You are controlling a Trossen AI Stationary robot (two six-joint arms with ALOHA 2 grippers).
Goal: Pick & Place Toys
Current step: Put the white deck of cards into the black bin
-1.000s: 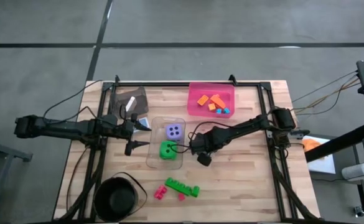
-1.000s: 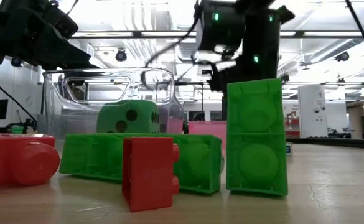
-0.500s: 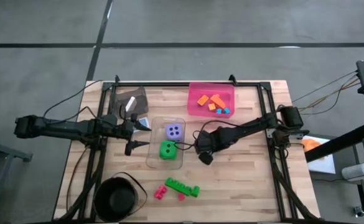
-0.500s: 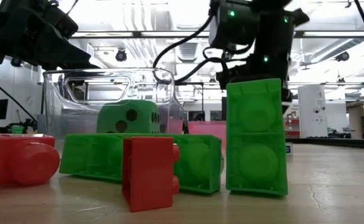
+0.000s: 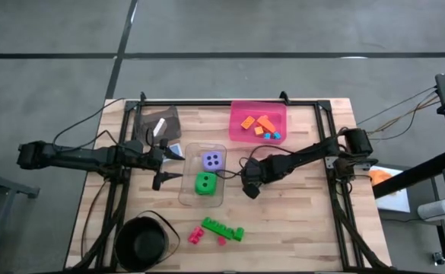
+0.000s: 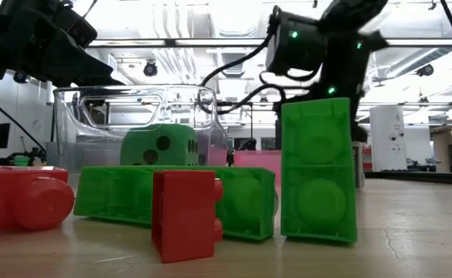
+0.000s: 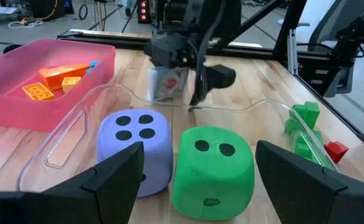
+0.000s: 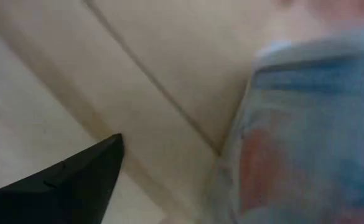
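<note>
The left end effector (image 5: 167, 165) waits at the left side of the clear bin (image 5: 189, 198), its two fingers (image 7: 113, 180) spread apart with nothing between them. In that bin sit the purple die (image 5: 213, 160) and the green die (image 5: 205, 183), side by side.

The right end effector (image 5: 250, 185) hangs low over the worktop (image 5: 306, 221), just right of the clear bin. In the left wrist view it is open beside a small picture card (image 7: 167, 83), not yet holding it, but the card is blurred there, and it is hidden under the arm in the high view. The right wrist view shows only one dark finger (image 8: 70, 180) and a blurred blue and red surface close to the lens.

The pink bin (image 5: 237, 129) holds orange bricks (image 5: 257, 123) and teal bricks (image 5: 273, 135). Near the front edge lie a green brick (image 5: 222, 228) and pink bricks (image 5: 197, 236), beside a black bowl (image 5: 141, 242). In the low view the left pink brick is cut off by the picture's edge.
</note>
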